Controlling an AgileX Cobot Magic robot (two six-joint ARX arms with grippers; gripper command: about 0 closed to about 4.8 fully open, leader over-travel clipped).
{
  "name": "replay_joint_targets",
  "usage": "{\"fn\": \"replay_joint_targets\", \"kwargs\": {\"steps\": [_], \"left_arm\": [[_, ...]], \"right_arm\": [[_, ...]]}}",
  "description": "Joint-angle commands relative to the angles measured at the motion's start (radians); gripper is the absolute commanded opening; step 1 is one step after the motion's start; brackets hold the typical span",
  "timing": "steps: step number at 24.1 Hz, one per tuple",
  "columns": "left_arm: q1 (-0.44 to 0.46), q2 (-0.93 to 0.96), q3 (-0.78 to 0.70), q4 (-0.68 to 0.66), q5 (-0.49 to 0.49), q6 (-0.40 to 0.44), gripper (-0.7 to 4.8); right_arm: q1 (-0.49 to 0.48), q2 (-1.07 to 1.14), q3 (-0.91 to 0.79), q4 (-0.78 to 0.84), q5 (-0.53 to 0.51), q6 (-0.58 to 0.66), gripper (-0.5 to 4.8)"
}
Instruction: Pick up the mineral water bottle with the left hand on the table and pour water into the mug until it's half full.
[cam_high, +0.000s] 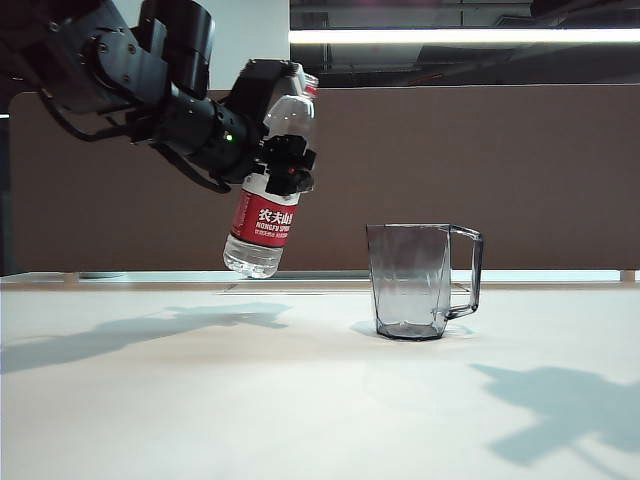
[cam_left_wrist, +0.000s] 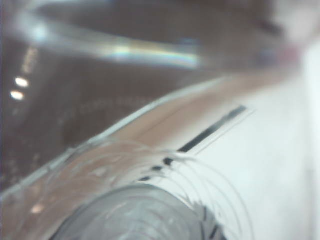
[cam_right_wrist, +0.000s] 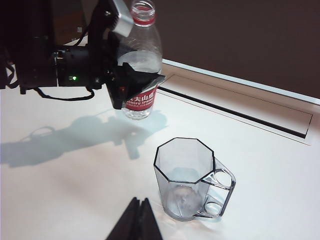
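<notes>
The mineral water bottle (cam_high: 268, 190), upper left of centre in the exterior view, carries a red label. White Chinese characters stand there above "NONGFU SPRING".

One mineral water bottle (cam_high: 262, 228), one mug (cam_high: 412, 281), and two grippers: left (cam_high: 285, 150), right (cam_right_wrist: 136, 220).

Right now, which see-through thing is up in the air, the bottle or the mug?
The bottle. The left gripper holds it, tilted, above the table. The grey mug stands on the table. The right gripper is near the mug, fingers together.
</notes>
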Motion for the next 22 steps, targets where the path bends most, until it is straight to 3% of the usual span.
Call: {"fn": "replay_joint_targets", "kwargs": {"steps": [1,4,12,22], "left_arm": [[-0.003,0.004,0.034,0.063,0.003,0.059,2.41],[-0.017,0.020,0.048,0.064,0.003,0.100,2.41],[-0.072,0.089,0.076,0.068,0.003,0.315,2.41],[-0.082,0.161,0.160,0.070,0.003,0.444,2.41]], "right_arm": [[-0.001,-0.002,0.006,0.013,0.002,-0.003,-0.02],[-0.001,-0.002,0.006,0.013,0.002,-0.003,-0.02],[-0.001,-0.002,0.006,0.013,0.002,-0.003,-0.02],[-0.002,-0.002,0.006,0.014,0.002,-0.003,-0.02]]}}
